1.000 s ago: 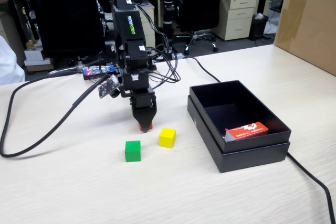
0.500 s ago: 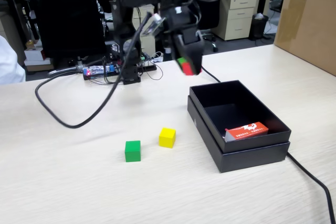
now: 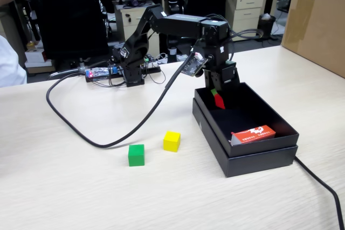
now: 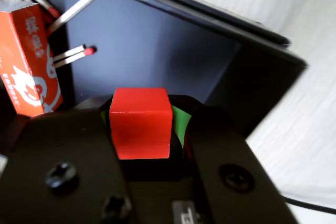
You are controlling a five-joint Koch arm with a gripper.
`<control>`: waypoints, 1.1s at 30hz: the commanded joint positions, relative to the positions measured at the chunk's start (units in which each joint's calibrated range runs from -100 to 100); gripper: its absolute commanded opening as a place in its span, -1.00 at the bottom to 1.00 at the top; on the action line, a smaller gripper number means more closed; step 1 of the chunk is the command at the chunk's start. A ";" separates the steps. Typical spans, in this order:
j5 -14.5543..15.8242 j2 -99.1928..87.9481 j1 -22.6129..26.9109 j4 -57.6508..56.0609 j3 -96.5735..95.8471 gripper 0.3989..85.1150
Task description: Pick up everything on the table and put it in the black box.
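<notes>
My gripper (image 3: 218, 97) hangs over the far left part of the black box (image 3: 253, 158), shut on the red cube (image 3: 219, 101). In the wrist view the red cube (image 4: 140, 123) sits squeezed between my two black jaws (image 4: 142, 129), with green pad tape showing beside it, above the dark floor of the black box (image 4: 157, 40). The yellow cube (image 3: 171, 141) and the green cube (image 3: 136, 155) rest on the table (image 3: 81, 192), left of the box.
A red-and-white carton (image 3: 253, 133) lies inside the box near its front right; in the wrist view the carton (image 4: 29, 56) has several loose matches (image 4: 73, 56) beside it. A thick black cable (image 3: 97, 133) loops across the table. A brown cardboard box (image 3: 318, 20) stands at the far right.
The arm lifted the red cube off the table, swung right with it, and now holds it low over the black box. Yellow and green cubes have not moved.
</notes>
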 commanded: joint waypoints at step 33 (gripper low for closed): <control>-0.88 -29.75 -9.47 0.19 -1.57 0.02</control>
